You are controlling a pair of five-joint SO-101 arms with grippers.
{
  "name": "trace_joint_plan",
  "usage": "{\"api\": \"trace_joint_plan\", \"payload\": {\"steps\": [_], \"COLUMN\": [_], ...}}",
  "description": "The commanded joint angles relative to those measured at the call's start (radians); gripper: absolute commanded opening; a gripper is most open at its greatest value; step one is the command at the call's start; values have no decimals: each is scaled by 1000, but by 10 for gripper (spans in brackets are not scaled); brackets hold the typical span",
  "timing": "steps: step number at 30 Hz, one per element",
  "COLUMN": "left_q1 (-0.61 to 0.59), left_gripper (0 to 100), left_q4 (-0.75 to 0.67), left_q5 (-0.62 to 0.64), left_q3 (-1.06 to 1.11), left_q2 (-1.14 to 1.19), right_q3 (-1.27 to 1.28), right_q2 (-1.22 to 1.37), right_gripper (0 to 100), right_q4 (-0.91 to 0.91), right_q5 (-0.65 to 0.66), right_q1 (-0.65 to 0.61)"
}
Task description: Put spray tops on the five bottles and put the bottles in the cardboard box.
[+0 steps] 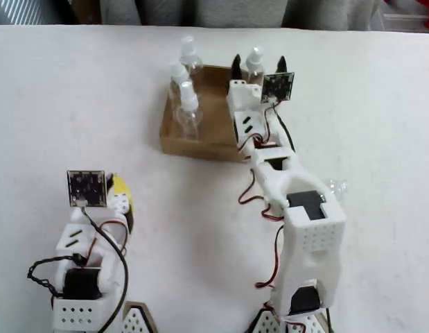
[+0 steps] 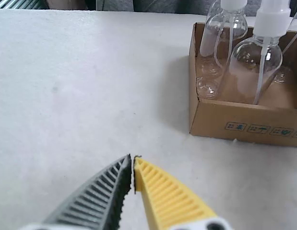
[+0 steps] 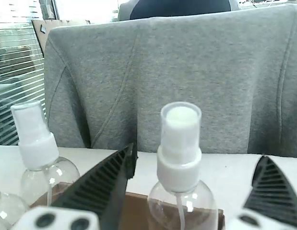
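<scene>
Nearest, well short of the box and off to its left, the left arm's claw [image 2: 133,162] hovers just over the white table [image 2: 81,96]. Its grey and yellow ridged fingers are closed tip to tip with nothing between them.

Beyond it sits the shallow brown cardboard box [image 1: 200,147], open at the top. Along the box's left side stand three clear, round-bodied plastic bottles, each with a white spray top and a thin tube running down inside:
- one at the near left [image 1: 188,111]
- one behind it [image 1: 179,73]
- one at the far left corner [image 1: 190,50]

At the box's far right corner is a fourth bottle of the same kind [image 3: 180,148], upright, with a clear cap over its white top. The right arm's claw [image 1: 259,66] is spread wide around it, one black finger on each side and neither touching it. This bottle rests on the box floor.

Past the box, a grey cloth [image 3: 186,72] hangs behind the table.
</scene>
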Motion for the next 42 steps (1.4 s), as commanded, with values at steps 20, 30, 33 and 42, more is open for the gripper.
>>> {"api": "trace_joint_plan", "payload": {"steps": [20, 30, 33, 42], "left_q1": [-7, -2, -2, -1], "left_gripper": [24, 24, 24, 24], "left_q4": [-9, -5, -3, -2], "left_q5": [-86, -91, -91, -91], "left_q3": [0, 0, 0, 0], "left_q2": [-5, -5, -5, -5], "right_q3": [247, 542, 620, 736], "right_q2": [-479, -878, -1029, -1465], "right_gripper": [337, 337, 337, 337], "right_q4": [-2, 54, 176, 720], "right_q5": [-11, -11, -11, -11], "right_q1": [18, 42, 71, 216]}}
